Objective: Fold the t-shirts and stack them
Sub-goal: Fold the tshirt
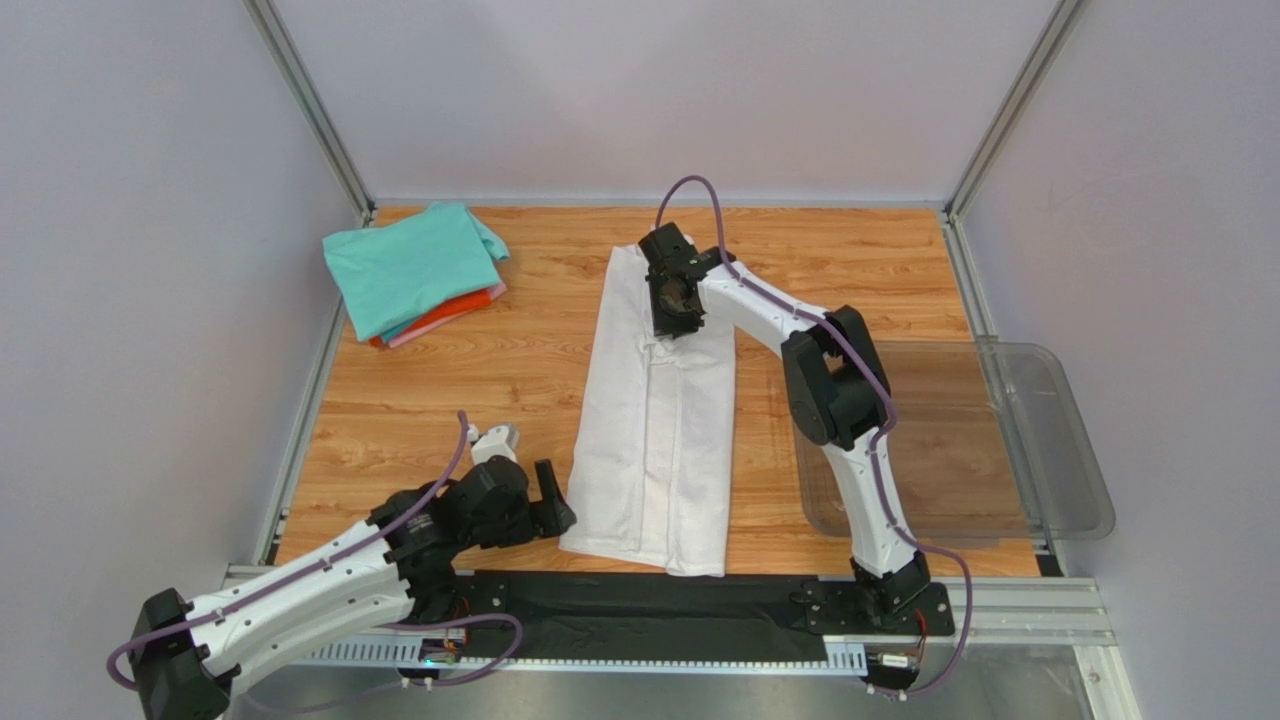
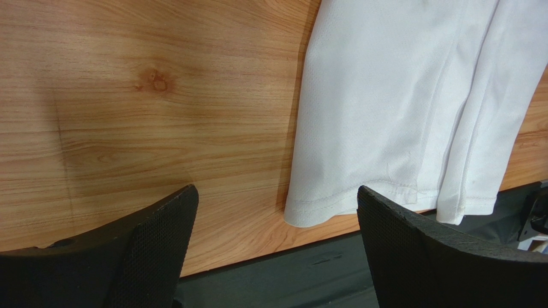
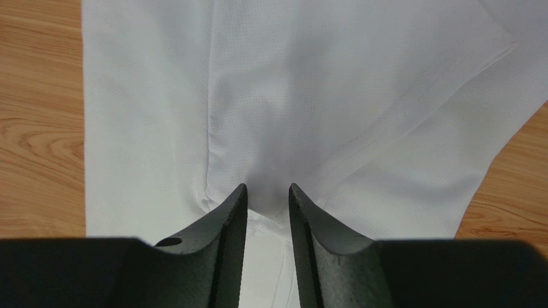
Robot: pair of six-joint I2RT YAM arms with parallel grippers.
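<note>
1. White t-shirt [image 1: 657, 413]: folded lengthwise into 1 long narrow strip and laid flat at the middle of the wooden worktop [image 1: 511, 375]. Its near hem is seen reaching the worktop's near edge.
2. Stack of folded t-shirts at the far left corner of the worktop, well apart from the white t-shirt. The teal t-shirt [image 1: 409, 267] is laid on top, and edges of a pink t-shirt [image 1: 451, 323] and an orange-red t-shirt [image 1: 463, 308] are shown beneath it.
3. Left fingers [image 1: 553, 500]: spread wide apart with nothing held between them. They are positioned low over bare wood, just beside the near left corner of the white t-shirt.
4. Right fingers [image 1: 675, 312]: drawn nearly together on the white t-shirt near its far end. A small pucker of cloth lies unpinched by the tips, and creases are seen running toward them.
5. Clear plastic bin [image 1: 1037, 435]: set at the right edge of the worktop, apart from the white t-shirt.
</note>
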